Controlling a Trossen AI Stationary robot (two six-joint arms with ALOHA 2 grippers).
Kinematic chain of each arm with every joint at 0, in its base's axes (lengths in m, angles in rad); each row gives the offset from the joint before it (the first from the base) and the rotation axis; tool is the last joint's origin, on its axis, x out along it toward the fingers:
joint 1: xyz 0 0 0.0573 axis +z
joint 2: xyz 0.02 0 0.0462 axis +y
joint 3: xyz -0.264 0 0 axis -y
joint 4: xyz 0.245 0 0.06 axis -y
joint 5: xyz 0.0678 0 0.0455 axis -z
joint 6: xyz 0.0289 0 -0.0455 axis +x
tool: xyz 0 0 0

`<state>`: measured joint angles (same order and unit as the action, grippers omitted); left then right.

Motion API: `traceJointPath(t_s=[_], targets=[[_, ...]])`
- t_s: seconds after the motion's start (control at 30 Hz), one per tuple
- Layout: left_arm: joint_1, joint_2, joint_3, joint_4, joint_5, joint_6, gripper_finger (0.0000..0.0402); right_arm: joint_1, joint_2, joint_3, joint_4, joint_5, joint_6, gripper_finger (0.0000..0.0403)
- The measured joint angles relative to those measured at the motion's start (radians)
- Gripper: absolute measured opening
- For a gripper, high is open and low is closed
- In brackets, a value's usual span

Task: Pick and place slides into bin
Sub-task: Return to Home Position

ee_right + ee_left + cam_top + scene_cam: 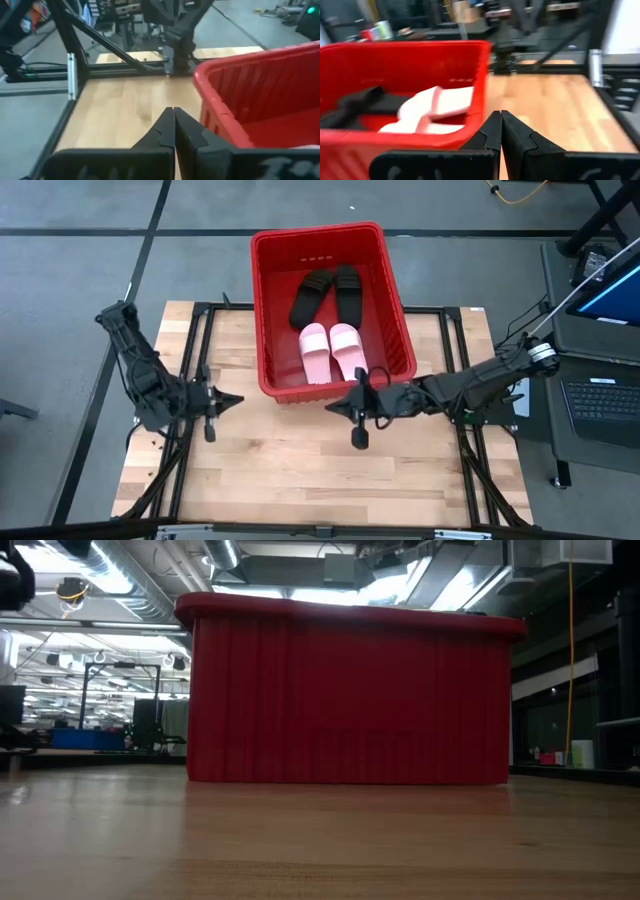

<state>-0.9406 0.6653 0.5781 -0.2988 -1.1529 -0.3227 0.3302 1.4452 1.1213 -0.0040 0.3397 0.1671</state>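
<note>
The red bin (270, 310) stands at the table's far middle. Inside it lie two black slides (326, 292) at the far end and two pale pink slides (332, 350) at the near end, flat on the bin's floor. My left gripper (238, 400) is shut and empty, left of the bin's near left corner. My right gripper (330, 408) is shut and empty, just in front of the bin's near wall. The left wrist view shows the bin (395, 65) with pink slides (440, 107) and a black slide (360, 102) inside.
The bare wooden tabletop (300, 470) lies in front of the bin. The black frame rails (190, 360) run along the table's left and right sides. A laptop (605, 395) sits on a stand off the table's right edge.
</note>
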Motion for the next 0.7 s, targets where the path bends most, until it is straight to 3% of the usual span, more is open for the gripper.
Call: traceJointPath(t_s=[0.17, 0.27, 0.7], targets=[[0.009, -0.130, -0.080, 0.201, 0.170, 0.244, 0.0001, 0.022, 0.000, 0.000, 0.048, 0.000, -0.002, 0.0004], [0.044, -0.223, -0.148, 0.312, 0.215, 0.358, 0.0001, 0.021, 0.000, 0.000, 0.061, 0.000, -0.013, 0.0004], [0.232, -0.666, -0.380, 0.409, 0.278, 0.538, 0.0001, 0.012, 0.000, 0.000, 0.102, 0.000, -0.016, 0.0004]])
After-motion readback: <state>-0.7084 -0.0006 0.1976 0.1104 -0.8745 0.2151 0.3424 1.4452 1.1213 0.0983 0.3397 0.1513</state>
